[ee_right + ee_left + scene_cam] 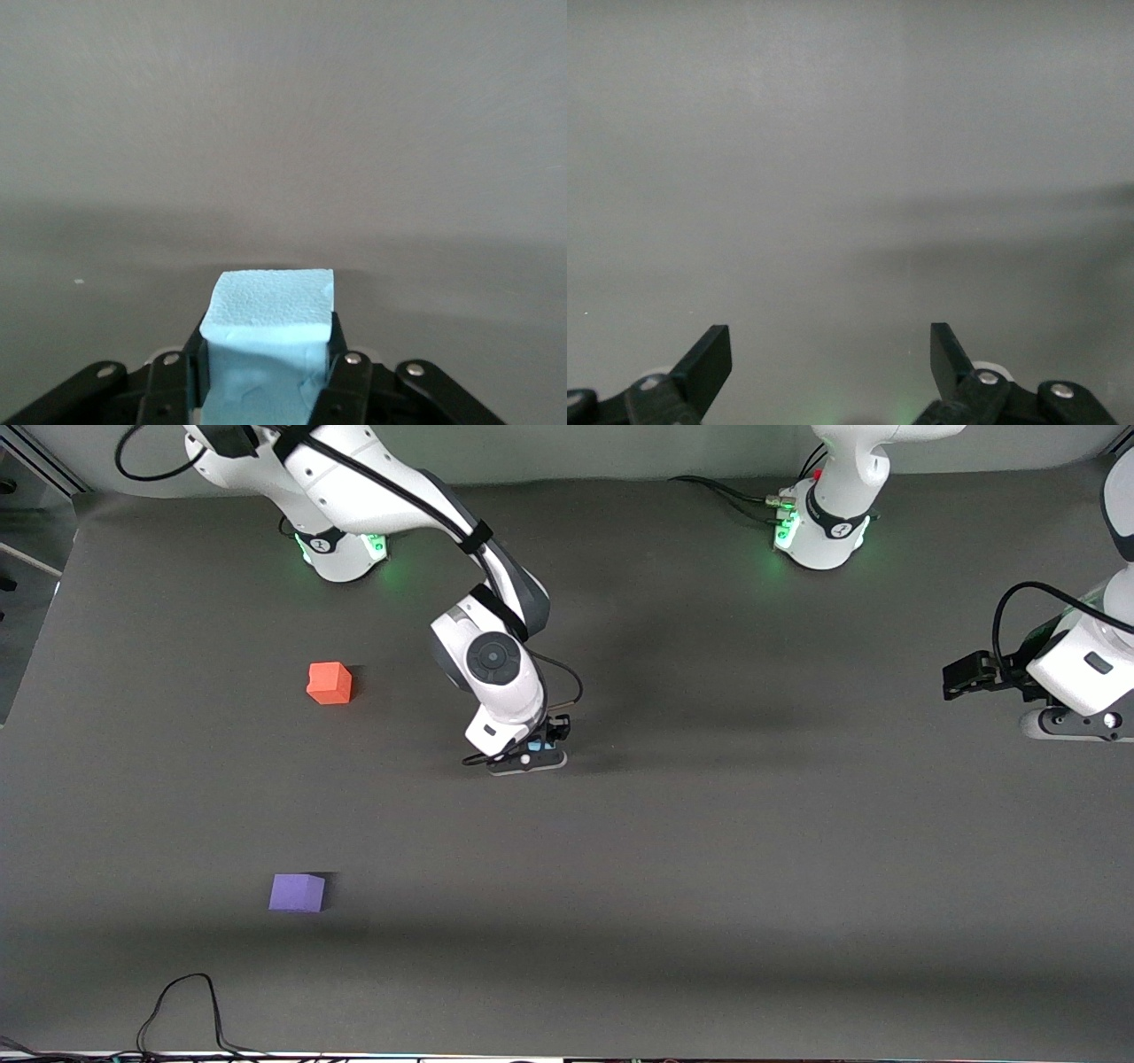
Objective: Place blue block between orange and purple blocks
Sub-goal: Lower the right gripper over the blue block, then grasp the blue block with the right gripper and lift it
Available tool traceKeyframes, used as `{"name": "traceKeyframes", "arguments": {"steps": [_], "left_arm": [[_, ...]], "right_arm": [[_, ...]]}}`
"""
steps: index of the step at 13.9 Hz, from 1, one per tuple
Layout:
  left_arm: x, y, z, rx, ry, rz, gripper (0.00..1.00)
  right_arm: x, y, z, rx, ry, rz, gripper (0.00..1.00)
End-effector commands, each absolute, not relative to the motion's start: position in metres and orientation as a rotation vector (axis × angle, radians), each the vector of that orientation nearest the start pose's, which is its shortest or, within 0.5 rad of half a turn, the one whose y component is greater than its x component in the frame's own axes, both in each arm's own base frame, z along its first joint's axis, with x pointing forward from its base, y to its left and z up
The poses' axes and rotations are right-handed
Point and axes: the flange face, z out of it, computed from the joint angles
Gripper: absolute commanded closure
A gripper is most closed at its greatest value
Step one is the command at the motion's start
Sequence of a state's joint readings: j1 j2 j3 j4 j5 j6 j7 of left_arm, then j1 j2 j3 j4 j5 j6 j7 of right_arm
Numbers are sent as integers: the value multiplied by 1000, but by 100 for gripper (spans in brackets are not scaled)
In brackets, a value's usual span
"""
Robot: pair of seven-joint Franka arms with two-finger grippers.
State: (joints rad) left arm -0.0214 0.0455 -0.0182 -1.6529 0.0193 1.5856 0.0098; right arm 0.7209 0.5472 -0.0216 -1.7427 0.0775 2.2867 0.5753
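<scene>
My right gripper (537,749) is down at the table's middle, shut on the light blue block (266,341), whose sides are pressed between the black fingers (339,354). In the front view only a sliver of the blue block (534,744) shows under the hand. The orange block (330,683) sits on the grey mat toward the right arm's end. The purple block (297,892) lies nearer the front camera than the orange one, well apart from it. My left gripper (831,354) is open over bare mat, and the left arm (1076,664) waits at its own end of the table.
Black cables (177,1010) lie along the table's front edge near the purple block. The arm bases (824,522) stand at the table's back edge. Grey mat (709,850) covers the whole table.
</scene>
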Motion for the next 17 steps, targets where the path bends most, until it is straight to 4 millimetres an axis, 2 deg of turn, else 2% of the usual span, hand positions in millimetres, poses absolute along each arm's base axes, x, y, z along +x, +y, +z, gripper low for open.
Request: {"name": "traceKeyframes", "arguments": {"steps": [1,4,6,7,8,10,11,17], "left_arm": [[560,-21,564,-3111,110,179,0],[560,-22,565,-3113,112,172,0],[561,-22,563,-3114,110,179,0],[561,-21,563,-3114,107,179,0],[561,-22,563,-3116,110,179,0],[561,-24,564,-3116,114,172,0],[561,-24,565,-3116,114,170,0],[561,-22,565,-3118,109,170,0]], "right_arm": [[524,419,367,-3105,-82,56,53],[536,421,458,-3090,-74,68,53],[552,408,518,-3030,-20,53,53],[557,397,541,-3008,1,66,53],[565,381,551,-3012,23,77,53],[557,357,571,-3028,-106,89,53],[563,324,572,-3044,-135,105,53],[561,171,600,-3037,-208,91,53]]}}
